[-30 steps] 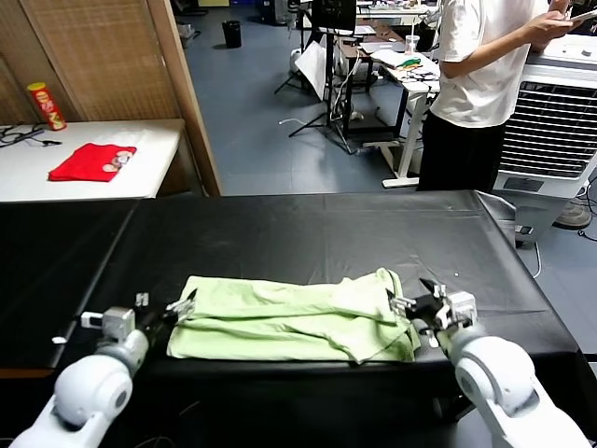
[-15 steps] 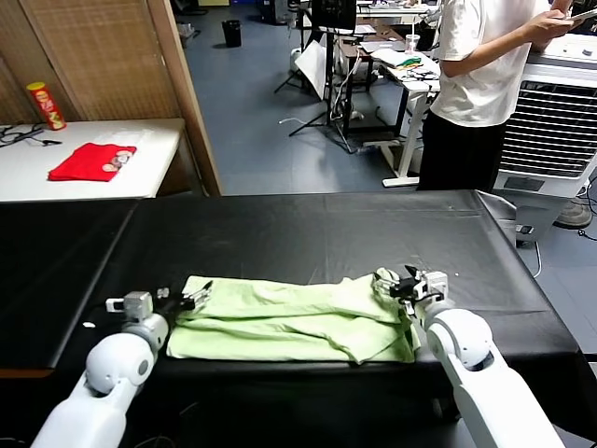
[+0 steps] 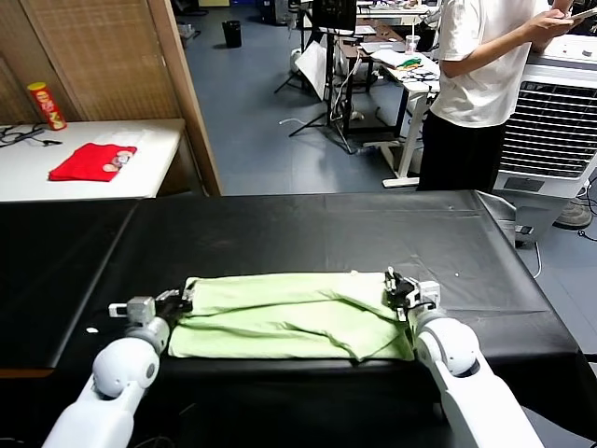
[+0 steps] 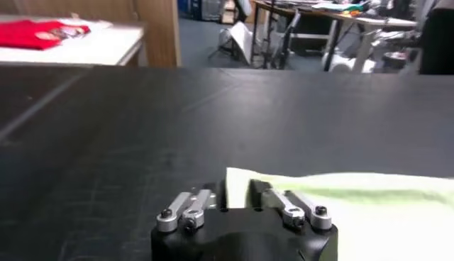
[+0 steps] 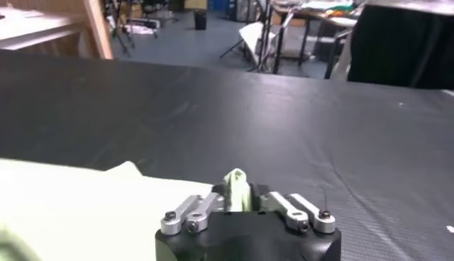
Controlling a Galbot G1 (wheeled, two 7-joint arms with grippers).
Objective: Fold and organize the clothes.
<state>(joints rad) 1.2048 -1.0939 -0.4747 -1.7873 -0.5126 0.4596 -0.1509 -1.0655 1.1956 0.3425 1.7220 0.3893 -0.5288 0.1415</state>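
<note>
The pale yellow-green shirt [image 3: 289, 317] lies folded into a long band across the near part of the black table [image 3: 298, 233]. My left gripper [image 3: 183, 297] is closing on the shirt's left far corner [image 4: 237, 186], with fabric between its fingers. My right gripper [image 3: 395, 287] is shut on the shirt's right far corner, and a small fold of green cloth [image 5: 236, 186] sticks up between its fingers. Both grippers sit low at the table surface, at opposite ends of the shirt.
A red folded garment [image 3: 91, 161] and a red can [image 3: 44, 105] lie on a white table at the far left. A person in a white shirt [image 3: 485, 84] stands beyond the table at right, beside a white fan unit [image 3: 560, 121]. A wooden post [image 3: 191, 93] stands behind.
Both grippers moved in from the shirt's ends onto its far corners and began to close on the cloth. The shirt's far edge now lies straighter.
</note>
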